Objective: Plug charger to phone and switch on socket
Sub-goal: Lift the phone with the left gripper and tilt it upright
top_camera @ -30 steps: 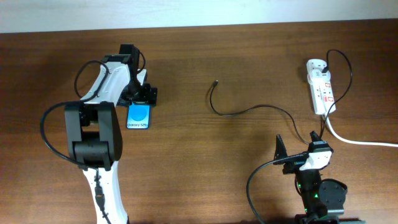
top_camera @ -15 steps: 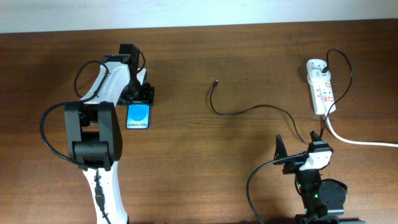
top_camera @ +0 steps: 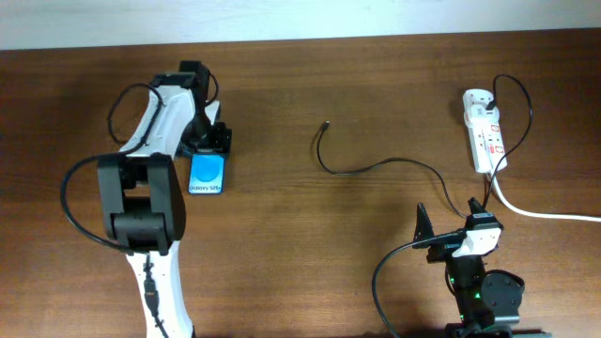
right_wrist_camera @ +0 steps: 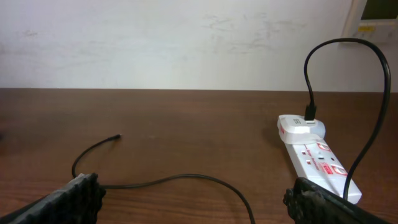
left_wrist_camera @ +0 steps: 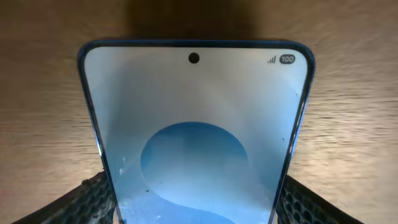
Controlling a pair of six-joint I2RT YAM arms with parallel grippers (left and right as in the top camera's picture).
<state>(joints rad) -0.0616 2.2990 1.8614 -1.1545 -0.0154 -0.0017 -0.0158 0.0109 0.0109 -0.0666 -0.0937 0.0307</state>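
Your left tool is clamped on the phone. In the left wrist view the ribbed pads press against both long edges, and the blue screen fills the space between them. The phone is on the left side of the counter, screen up, with the tool over its far end. Its camera hole and status icons sit at that same end. I can't tell whether the phone is resting on the wood or raised off it.

Your right tool is near the front edge on the right, with its fingers spread wide and nothing between them.

The charger lies loose across the middle of the counter, a thin black line. Its plug tip points toward the far edge — well apart from the phone and from both tools. From the tip the cable curves back and runs right, passing close to the right tool.

The socket is at the far right, lying lengthwise, well apart from the phone. A black lead is plugged in at its far end and loops high — the right wrist view shows the arc clearly. A thick white cord leaves its near end and runs off to the right.
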